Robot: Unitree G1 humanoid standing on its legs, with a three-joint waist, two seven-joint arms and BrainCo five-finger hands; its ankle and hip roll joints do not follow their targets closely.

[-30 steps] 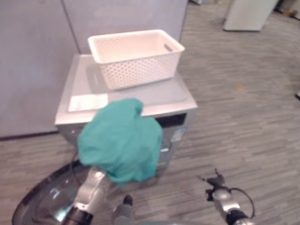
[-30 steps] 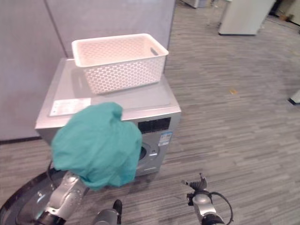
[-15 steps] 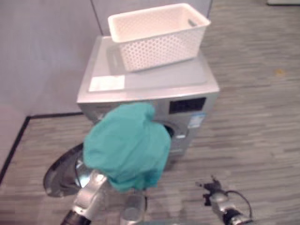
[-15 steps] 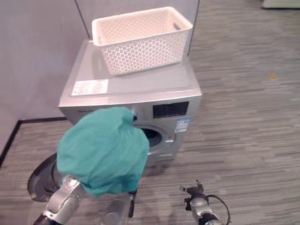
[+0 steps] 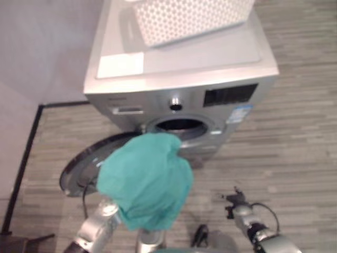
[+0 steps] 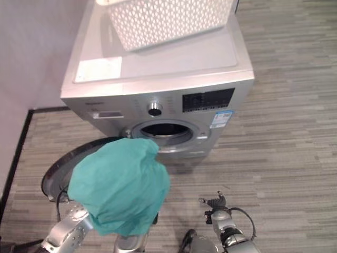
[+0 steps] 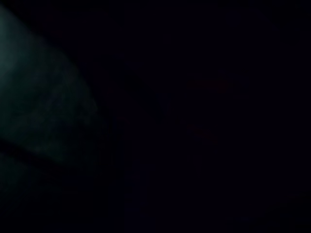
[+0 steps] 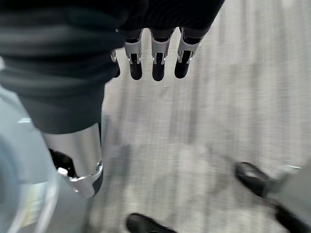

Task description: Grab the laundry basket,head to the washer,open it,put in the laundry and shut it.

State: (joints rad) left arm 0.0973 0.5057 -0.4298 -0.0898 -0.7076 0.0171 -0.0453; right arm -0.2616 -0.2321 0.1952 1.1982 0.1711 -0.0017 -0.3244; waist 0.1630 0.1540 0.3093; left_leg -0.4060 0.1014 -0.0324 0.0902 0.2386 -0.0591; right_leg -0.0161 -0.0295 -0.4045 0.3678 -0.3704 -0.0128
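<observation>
A teal cloth hangs bunched over the end of my left arm and covers the hand. It is held just in front of and below the washer's round opening. The silver washer has its door swung wide open to the left. The white perforated laundry basket stands on top of the washer. The left wrist view is dark under the cloth. My right hand hangs low over the floor, fingers straight, holding nothing.
A grey partition wall stands left of the washer, with a black strip along its foot. A white label lies on the washer's top. Open striped grey floor stretches to the right.
The camera has tilted down and come closer, so the washer's opening and open door now show. The cloth on my left arm sits lower, right before the opening.
</observation>
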